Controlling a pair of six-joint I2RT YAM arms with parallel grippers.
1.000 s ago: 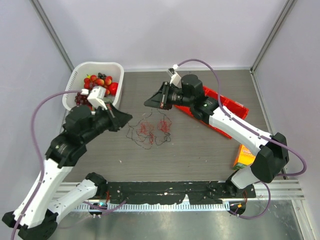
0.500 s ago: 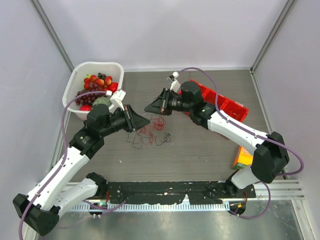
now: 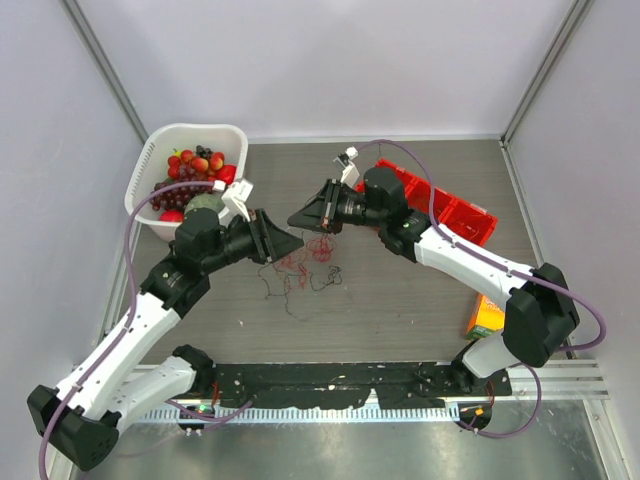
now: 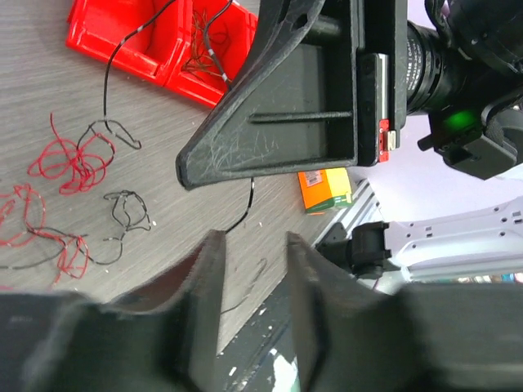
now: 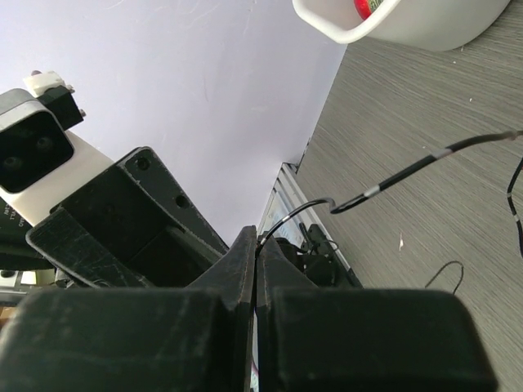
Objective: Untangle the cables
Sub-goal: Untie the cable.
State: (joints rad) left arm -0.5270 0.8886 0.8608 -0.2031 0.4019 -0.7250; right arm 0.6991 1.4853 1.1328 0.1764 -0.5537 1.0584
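The right gripper [image 5: 256, 238] is pinched shut on one black strand [image 5: 409, 170], held above the table. The strand trails down just in front of the left gripper [image 4: 253, 239], in line with its gap; those jaws stand partly open, empty. The other cables [image 3: 305, 262] lie on the table between the arms, just near of both tips.

Counted two arms, left arm [image 3: 150, 312] and right arm [image 3: 470, 262], with two claws, left claw [image 3: 287, 243] and right claw [image 3: 299, 216]. Tallied one tangle of cables [image 3: 303, 262], one white basket [image 3: 190, 130] of fruit [image 3: 200, 162], one red tray [image 3: 468, 212], one orange box [image 3: 489, 313], one counter [image 3: 400, 300].
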